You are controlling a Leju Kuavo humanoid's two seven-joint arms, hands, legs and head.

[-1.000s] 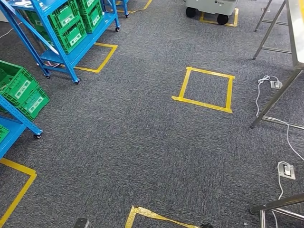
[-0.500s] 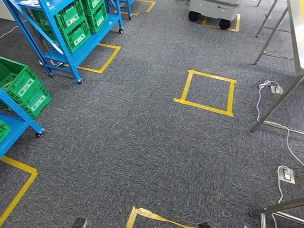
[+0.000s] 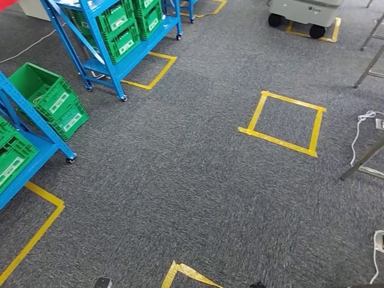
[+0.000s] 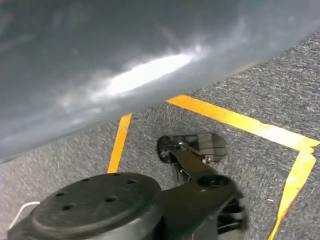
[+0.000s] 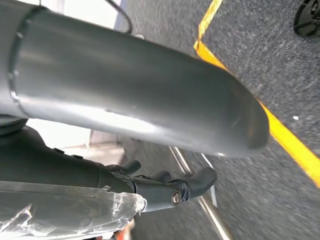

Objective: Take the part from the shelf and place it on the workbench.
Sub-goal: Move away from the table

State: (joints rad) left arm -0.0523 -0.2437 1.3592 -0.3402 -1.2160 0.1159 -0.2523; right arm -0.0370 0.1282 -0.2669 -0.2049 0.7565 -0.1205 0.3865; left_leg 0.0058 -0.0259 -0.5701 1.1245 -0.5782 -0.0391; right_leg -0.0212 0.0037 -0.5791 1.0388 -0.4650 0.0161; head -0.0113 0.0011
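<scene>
Grey carpet [image 3: 181, 180] covers the floor of the room, marked with yellow tape. At the far left a blue shelf [image 3: 27, 144] on small wheels holds green crates [image 3: 50, 102], with a tape corner [image 3: 45, 216] on the carpet beside it. Behind it a second blue shelf [image 3: 113, 42] carries more green crates [image 3: 122, 30]. Which crate holds the part cannot be told. Near the middle a yellow tape square [image 3: 283, 123] lies on the carpet, and another piece of yellow tape [image 3: 190, 275] sits at the near edge. Further right, a white wheeled cart [image 3: 303, 12] stands at the back, and a white cable [image 3: 362, 129] trails by a metal table leg [image 3: 362, 162]. The left hand [image 4: 200, 185] hangs over the carpet; whether its fingers are spread or curled cannot be told. The right hand [image 5: 166, 187] hangs over the carpet too.
</scene>
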